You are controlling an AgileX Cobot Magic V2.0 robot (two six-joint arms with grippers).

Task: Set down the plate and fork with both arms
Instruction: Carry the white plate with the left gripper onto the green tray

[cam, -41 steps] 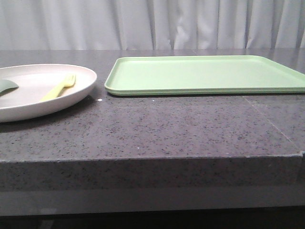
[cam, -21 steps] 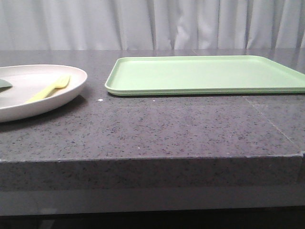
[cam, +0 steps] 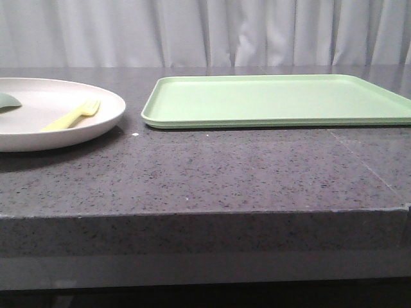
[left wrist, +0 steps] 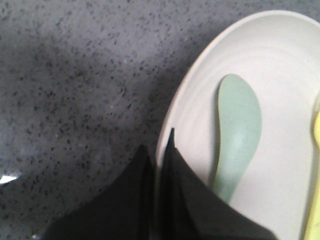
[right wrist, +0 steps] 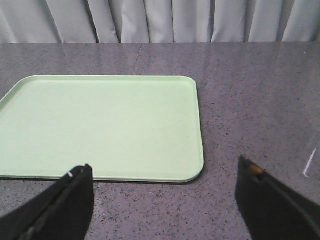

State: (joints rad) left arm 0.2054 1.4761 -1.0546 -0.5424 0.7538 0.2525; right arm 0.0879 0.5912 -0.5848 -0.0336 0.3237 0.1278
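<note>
The cream-white plate (cam: 96,122) is at the left of the front view, with a shadow under its near edge. The pale yellow fork (cam: 72,115) lies in it, and also shows at the edge of the left wrist view (left wrist: 315,145). My left gripper (left wrist: 159,142) is shut on the plate's rim (left wrist: 195,70), one finger inside and one outside. My right gripper (right wrist: 164,170) is open and empty over the counter, just in front of the tray's near corner. Neither gripper shows in the front view.
A sage-green curved piece (left wrist: 237,135) lies in the plate beside my left fingers; it also shows in the front view (cam: 8,101). A flat light green tray (cam: 276,99) lies right of the plate, also in the right wrist view (right wrist: 100,125). The speckled grey counter (cam: 225,173) has a front edge close by.
The plate with the fork slid left, then back a little to the right, and now sits higher. The tray has not moved.
</note>
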